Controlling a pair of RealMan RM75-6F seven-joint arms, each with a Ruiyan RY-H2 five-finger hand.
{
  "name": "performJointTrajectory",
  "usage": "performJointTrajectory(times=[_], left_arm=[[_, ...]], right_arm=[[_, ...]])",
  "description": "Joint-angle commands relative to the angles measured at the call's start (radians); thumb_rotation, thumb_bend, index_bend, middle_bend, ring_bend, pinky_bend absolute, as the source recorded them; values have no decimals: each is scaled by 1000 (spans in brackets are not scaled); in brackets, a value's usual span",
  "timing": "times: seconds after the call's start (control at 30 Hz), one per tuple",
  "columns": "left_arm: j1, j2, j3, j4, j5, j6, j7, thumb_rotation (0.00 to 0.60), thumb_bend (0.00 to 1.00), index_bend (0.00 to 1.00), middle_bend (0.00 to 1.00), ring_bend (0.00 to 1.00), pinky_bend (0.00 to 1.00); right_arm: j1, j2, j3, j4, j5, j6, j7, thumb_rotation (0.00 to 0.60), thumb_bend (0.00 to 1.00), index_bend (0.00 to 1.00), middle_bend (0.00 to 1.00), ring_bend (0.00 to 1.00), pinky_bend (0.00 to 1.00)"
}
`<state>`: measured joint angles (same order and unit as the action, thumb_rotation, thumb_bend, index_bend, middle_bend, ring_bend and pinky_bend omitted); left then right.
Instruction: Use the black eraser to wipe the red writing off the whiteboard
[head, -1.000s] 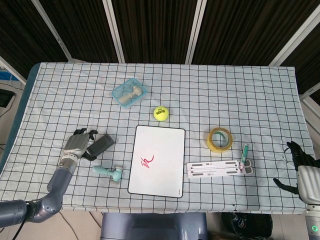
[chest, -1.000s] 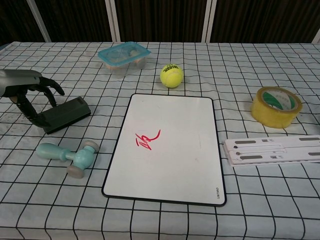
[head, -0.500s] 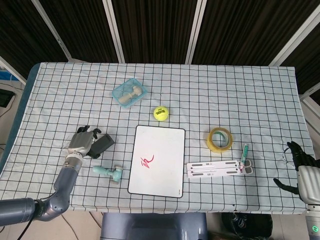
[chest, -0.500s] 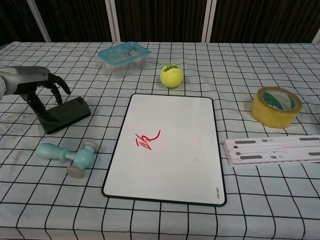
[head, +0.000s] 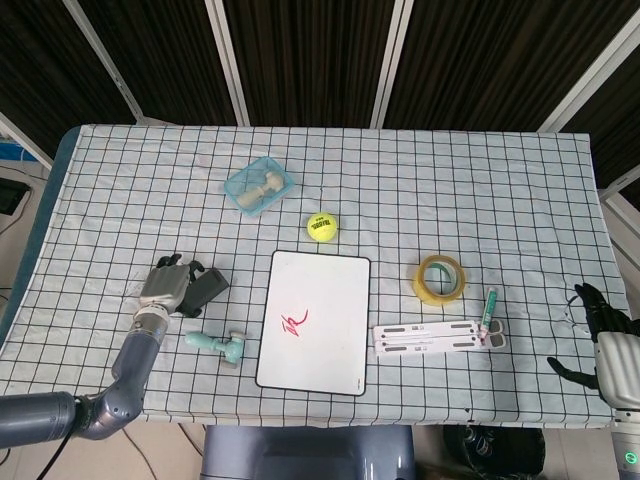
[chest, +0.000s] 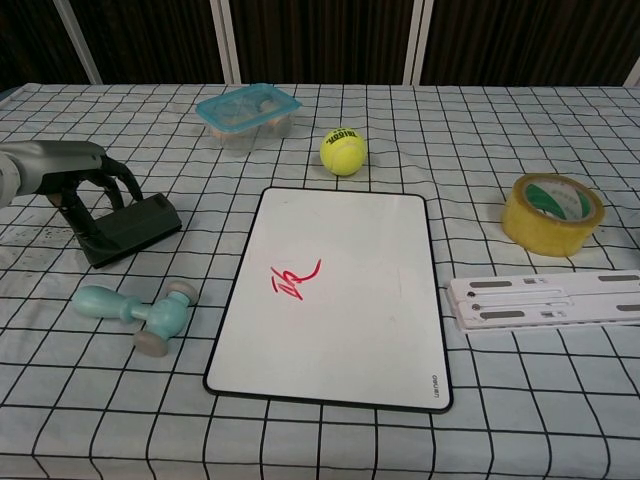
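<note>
Right hand (head: 600, 335) sits at the bench's near right corner, off the edge, fingers spread, holding nothing. Whiteboard (chest: 335, 295) lies flat at near centre, red writing (chest: 293, 280) on its left half. Left of it, beyond a teal toy hammer (chest: 140, 312), left hand (chest: 75, 185) curls over the black eraser (chest: 135, 230); a firm grip cannot be confirmed.

Grey left hand (head: 168, 286) on flat black eraser (head: 205, 288), left of white rectangular whiteboard (head: 313, 322) bearing red writing (head: 293, 322); black right hand (head: 598, 318) at bench edge.
</note>
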<state>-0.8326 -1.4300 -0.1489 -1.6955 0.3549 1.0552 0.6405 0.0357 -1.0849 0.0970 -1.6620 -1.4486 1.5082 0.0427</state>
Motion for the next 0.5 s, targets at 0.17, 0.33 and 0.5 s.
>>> performJointTrajectory(times=[0.17,0.33,0.5], left_arm=[[-7,-3,3,7,-9,-12,0,600,185,260,356,0,21],[-11,-5,3,9,-11,-4,2,600,191,263,362,0,22],[-14,-6,3,11,-20,-8,4,600,217,279,381,0,22]], right_arm=[[-1,0,-1,1,0,-1,-1,600,76,60,89,192,213],[0,0,-1,-1,1,-3,-2,600,76,59,90,192,213],[0,1,-1,-2,3,-4,1,600,76,60,89,192,213]])
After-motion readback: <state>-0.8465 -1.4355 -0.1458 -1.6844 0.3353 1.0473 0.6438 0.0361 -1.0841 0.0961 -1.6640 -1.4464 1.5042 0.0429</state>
